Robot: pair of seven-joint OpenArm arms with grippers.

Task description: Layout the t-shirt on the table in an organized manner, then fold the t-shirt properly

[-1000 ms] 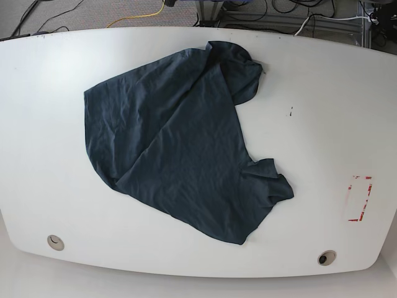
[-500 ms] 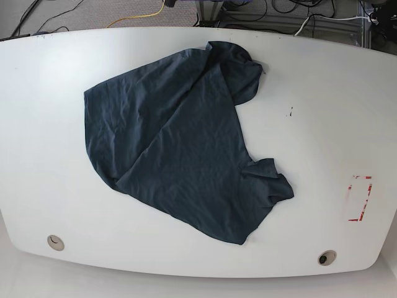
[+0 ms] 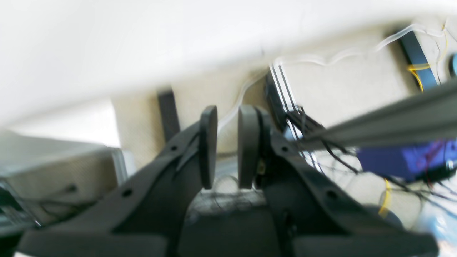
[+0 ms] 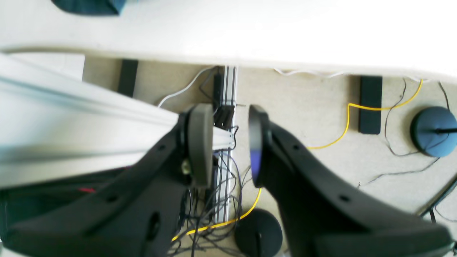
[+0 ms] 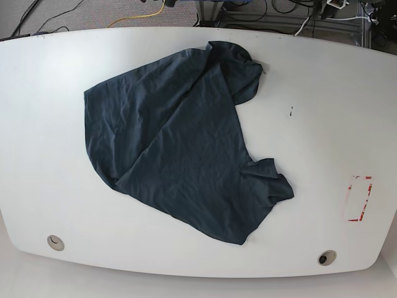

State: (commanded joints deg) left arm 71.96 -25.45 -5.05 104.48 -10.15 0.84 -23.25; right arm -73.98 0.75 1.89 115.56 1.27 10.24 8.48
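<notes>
The dark navy t-shirt [image 5: 180,143] lies crumpled and skewed on the white table [image 5: 49,93], bunched at its far end near the back edge, with one sleeve sticking out at the front right. A corner of the t-shirt [image 4: 85,5] shows at the top left of the right wrist view, on the table [image 4: 250,32]. The edge of a gripper just shows at the top right of the base view. My left gripper [image 3: 228,150] hangs off the table [image 3: 142,35] over the floor, its fingers a narrow gap apart with nothing between. My right gripper [image 4: 228,142] is also beyond the table edge, open and holding nothing.
A red tape rectangle [image 5: 360,198] marks the table's right side. Two round grommet holes [image 5: 56,242] [image 5: 327,257] sit near the front edge. Cables, a metal rail [image 4: 225,107] and round dark bases [image 4: 433,132] lie on the floor below the grippers.
The t-shirt has not moved. A small dark and white shape has come into the top right edge of the base view.
</notes>
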